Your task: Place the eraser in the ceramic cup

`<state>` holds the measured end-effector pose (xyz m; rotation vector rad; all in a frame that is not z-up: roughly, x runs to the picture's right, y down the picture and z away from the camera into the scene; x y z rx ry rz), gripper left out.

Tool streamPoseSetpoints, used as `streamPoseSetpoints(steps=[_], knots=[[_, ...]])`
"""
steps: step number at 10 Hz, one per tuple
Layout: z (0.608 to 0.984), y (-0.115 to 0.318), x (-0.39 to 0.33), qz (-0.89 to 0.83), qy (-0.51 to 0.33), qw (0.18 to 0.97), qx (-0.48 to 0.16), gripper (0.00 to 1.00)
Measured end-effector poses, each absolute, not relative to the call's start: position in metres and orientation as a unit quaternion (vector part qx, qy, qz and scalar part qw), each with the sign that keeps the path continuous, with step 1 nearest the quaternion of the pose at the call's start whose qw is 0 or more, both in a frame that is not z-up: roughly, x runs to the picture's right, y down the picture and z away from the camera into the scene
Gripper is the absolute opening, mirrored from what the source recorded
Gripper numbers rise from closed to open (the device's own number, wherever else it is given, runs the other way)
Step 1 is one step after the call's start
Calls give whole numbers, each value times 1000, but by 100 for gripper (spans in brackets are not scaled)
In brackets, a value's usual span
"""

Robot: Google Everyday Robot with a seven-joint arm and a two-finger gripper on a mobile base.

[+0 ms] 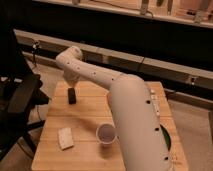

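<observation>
1. The robot's two-finger gripper points straight down over the far left part of a light wooden table. It sits above a small black rectangular eraser. Whether it grips the eraser or has let it go cannot be told.
2. The eraser stands upright on its short end, its bottom touching the table top.
3. A small round white ceramic cup stands upright near the middle of the table, towards the front edge, well apart from the eraser. Its pale pinkish interior holds nothing that can be seen.
4. A pale whitish squarish block lies flat on the table to the left of the cup, near the front left corner.
5. A wide green bowl is at the right side of the table, mostly hidden behind the arm; its contents cannot be seen.
6. The thick white robot arm rises from the lower right, narrows as it reaches left across the table, bends at an elbow above the far left edge, and turns downward to the gripper.
</observation>
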<state>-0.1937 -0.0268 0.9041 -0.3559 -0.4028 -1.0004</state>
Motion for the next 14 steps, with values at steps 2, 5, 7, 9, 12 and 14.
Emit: streamPoseSetpoints(steps=[2, 5, 7, 9, 12, 14], knots=[[919, -14, -197, -482, -202, 833, -182, 69], [950, 14, -206, -497, -226, 812, -206, 80], [955, 19, -210, -504, -234, 803, -216, 80], [955, 20, -213, -513, -231, 798, -219, 80], [958, 21, -215, -519, -226, 793, -223, 80], [965, 25, -212, -519, -224, 791, -232, 80]])
